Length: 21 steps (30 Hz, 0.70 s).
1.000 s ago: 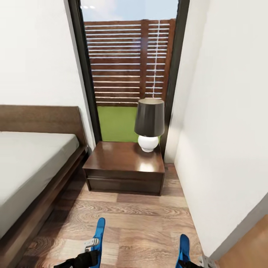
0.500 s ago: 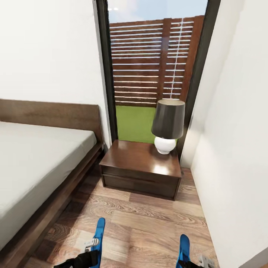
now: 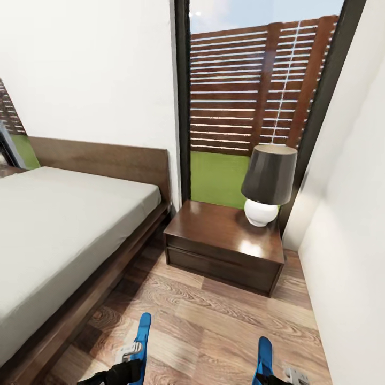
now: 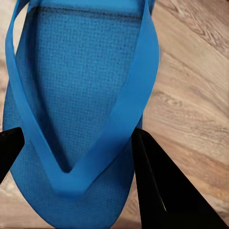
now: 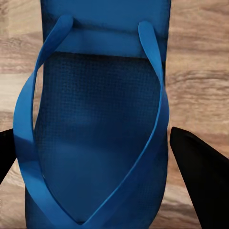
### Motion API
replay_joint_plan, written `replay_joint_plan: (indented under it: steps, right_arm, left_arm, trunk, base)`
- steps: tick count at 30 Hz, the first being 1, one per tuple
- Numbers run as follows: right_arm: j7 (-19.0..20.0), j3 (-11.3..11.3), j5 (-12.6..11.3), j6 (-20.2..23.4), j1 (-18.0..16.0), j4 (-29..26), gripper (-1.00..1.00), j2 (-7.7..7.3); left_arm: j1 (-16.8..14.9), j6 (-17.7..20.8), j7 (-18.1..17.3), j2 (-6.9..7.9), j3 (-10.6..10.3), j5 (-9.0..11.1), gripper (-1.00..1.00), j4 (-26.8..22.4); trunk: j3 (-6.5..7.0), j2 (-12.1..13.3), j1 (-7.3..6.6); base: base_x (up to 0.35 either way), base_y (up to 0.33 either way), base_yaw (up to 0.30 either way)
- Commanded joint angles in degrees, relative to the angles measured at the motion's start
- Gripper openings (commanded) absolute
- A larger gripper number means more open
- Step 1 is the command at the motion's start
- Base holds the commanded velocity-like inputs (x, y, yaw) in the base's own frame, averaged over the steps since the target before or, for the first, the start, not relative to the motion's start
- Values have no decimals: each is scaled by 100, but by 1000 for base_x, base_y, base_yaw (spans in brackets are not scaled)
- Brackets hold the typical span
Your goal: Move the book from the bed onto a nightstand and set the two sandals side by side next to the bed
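Each claw carried one blue sandal: left claw (image 4: 76,157) clamped on the left sandal (image 4: 81,105), right claw (image 5: 95,157) closed around the right sandal (image 5: 98,119), both above the wood floor (image 3: 214,326). Bed (image 3: 59,230) to the left, nightstand (image 3: 224,240) with lamp (image 3: 267,182) ahead. Book not seen on the mattress. Risk: thin soles could slip or land crooked, not side by side. No readable writing.

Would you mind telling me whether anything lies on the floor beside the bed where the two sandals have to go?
Nothing visible does. The wood floor between the bed and the nightstand looks bare ahead of the left sandal and right sandal.
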Motion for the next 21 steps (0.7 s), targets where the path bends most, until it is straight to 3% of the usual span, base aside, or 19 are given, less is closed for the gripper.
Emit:
replay_joint_plan:
  steps: [1,21]
  right_arm:
    - [36,-42,-20,43,0,-5,-100,-2]
    - [42,-42,-20,43,0,-5,-100,-6]
  left_arm:
    - [-5,-20,-26,1,-42,29,-100,6]
    - [-5,-20,-26,1,-48,20,-100,9]
  trunk:
    - [-5,-2,-1]
    - [-5,-2,-1]
  base:
    - [0,-5,294]
    - [0,0,294]
